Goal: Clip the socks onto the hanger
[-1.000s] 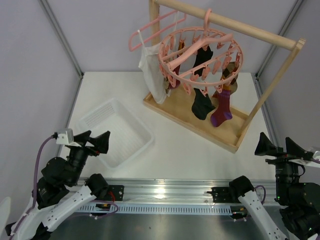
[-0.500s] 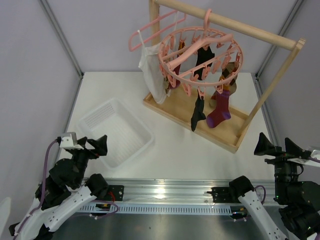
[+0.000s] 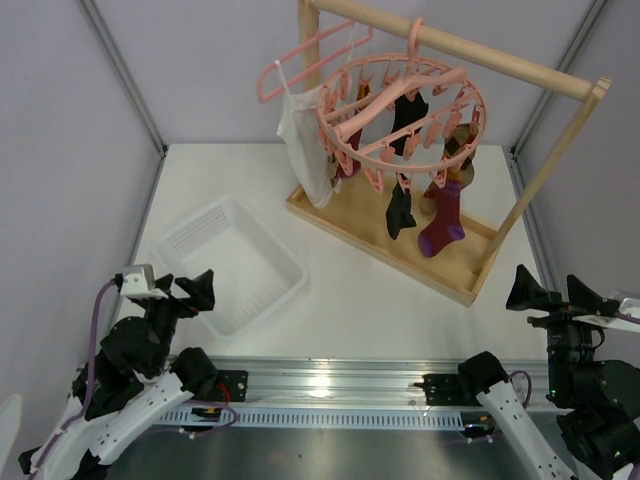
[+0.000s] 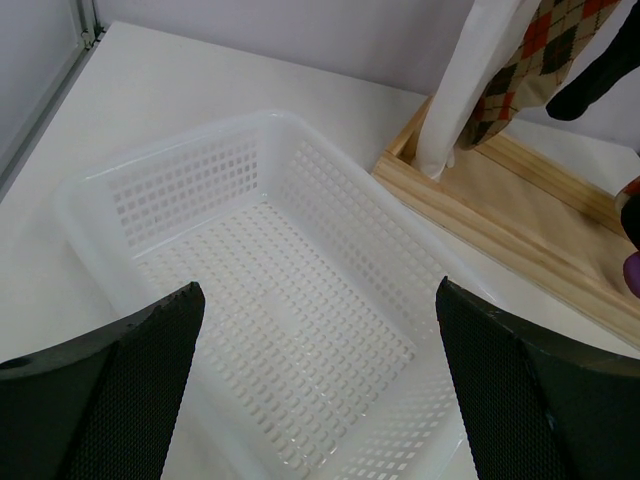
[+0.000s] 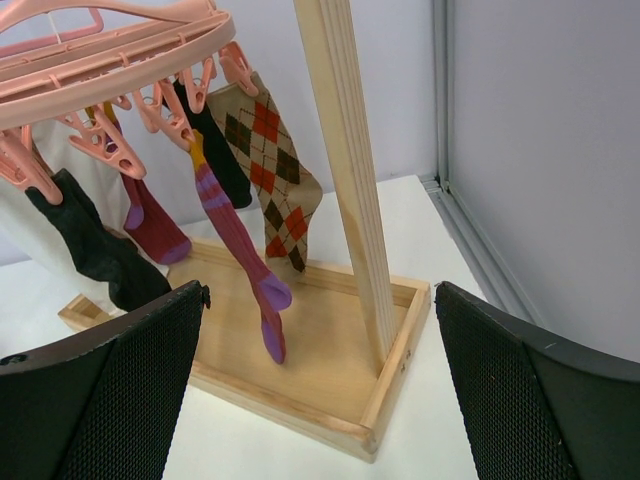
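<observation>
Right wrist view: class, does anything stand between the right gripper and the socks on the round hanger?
Partly. The wooden post stands straight ahead of the open right gripper, beside the argyle sock. The purple sock and the others hang left of the post with nothing visible before them.

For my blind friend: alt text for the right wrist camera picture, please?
Black, maroon, purple and argyle socks hang clipped to a round pink hanger over a wooden stand. The right gripper, open and empty, shows dark fingers in the bottom corners.
</observation>
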Motion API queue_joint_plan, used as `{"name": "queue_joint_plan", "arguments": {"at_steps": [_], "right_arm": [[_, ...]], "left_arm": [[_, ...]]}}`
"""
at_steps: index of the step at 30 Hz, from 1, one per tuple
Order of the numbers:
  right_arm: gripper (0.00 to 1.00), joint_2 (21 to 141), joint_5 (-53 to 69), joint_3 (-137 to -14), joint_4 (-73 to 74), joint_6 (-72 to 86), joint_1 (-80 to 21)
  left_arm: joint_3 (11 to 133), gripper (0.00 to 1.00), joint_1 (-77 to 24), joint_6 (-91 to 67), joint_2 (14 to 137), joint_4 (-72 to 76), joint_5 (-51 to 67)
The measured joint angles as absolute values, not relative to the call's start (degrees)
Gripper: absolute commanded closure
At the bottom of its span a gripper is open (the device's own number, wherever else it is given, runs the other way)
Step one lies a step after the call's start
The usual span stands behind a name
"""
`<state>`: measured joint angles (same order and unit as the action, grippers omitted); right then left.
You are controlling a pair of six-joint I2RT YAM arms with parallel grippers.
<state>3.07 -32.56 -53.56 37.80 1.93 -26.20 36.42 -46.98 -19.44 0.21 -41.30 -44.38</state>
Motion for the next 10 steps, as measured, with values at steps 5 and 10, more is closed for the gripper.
{"name": "queue_joint_plan", "arguments": {"at_steps": [5,10], "right_arm": [[0.01,3.07,-32.56,-53.41,37.8,1.93,-26.37],[0.0,3.07,-32.53,-53.12,37.78,1.96,-26.72]], "left_arm": [[36.36,0.01,-46.65,-19.42,0.21,-41.28,-44.34],[36.32,0.0,-46.3,-19.35,0.21,-41.3,-44.23]]}}
